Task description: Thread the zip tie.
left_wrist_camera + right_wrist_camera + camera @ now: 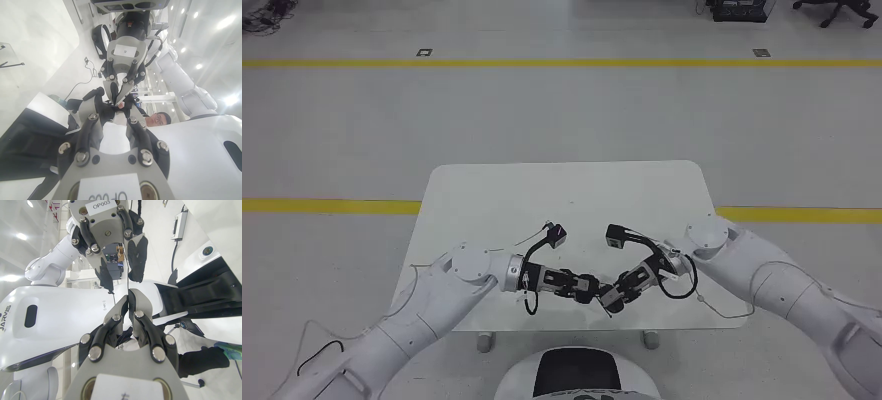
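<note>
Right hand [128, 297] is pinching the tie [128, 275]; I'm aiming it slowly, dead centre, into the partly open left hand [122, 282].

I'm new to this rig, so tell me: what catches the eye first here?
The right hand and left hand face each other tip to tip above the white table near its robot-side edge. The right hand is shut on a thin black zip tie, which runs on between the left hand's spread fingers.
</note>
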